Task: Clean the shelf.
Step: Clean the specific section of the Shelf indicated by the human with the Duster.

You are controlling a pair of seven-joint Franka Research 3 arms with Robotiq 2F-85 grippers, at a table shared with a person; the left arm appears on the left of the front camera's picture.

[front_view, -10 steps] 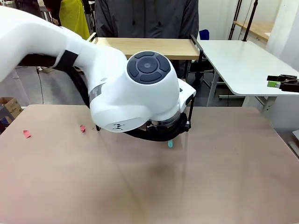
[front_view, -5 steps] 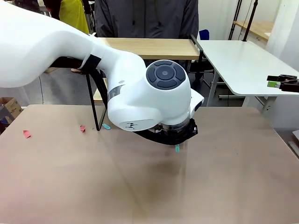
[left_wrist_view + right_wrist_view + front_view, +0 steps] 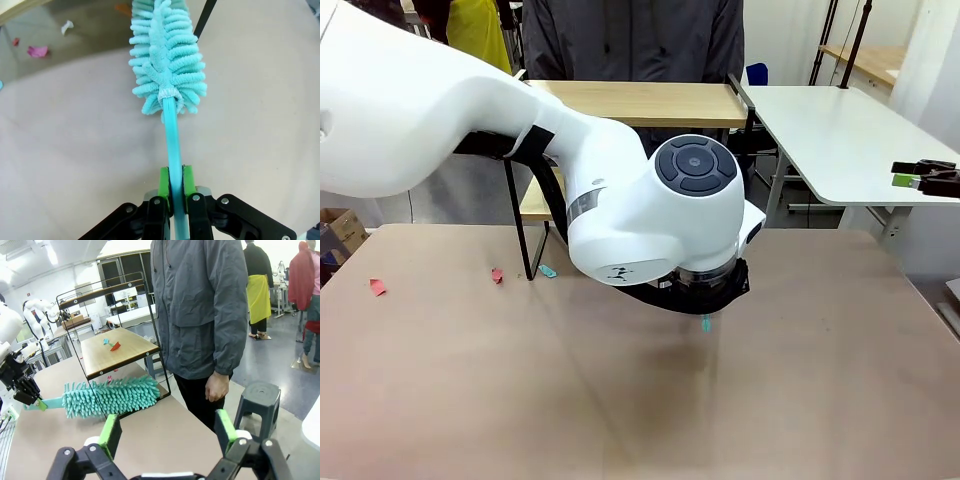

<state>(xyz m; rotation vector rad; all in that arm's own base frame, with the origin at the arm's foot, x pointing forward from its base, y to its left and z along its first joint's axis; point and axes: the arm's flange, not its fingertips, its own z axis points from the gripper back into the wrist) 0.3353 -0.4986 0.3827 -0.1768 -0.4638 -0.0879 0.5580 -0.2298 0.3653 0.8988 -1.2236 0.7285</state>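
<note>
Left gripper [image 3: 175,186] is clamped tight on the thin handle [image 3: 173,145] of a teal duster [image 3: 167,55], green pads [image 3: 164,179] squeezing it low down so the whole fluffy head sticks out ahead as reach, and that looks like the point of the grip: the arm can sit outside the frame while the bristles go in. The shelf [image 3: 640,102] stands at the far edge of the brown table [image 3: 800,380], right in front of the person [image 3: 200,305], and the big white wrist hangs low over the table just before it. From the right wrist camera the duster head lies level, beneath the front edge of the lower board [image 3: 117,354] and crossing the thin black frame; whether it touches the wire I cannot tell. Up on that lower board sit a red and a teal scrap [image 3: 112,344], so I judge the sweeping is not finished. More scraps [image 3: 497,275] lie on the table left of the shelf's leg. Right gripper [image 3: 167,432] hangs back, jaws spread wide with nothing between them, out of the duster's way
</note>
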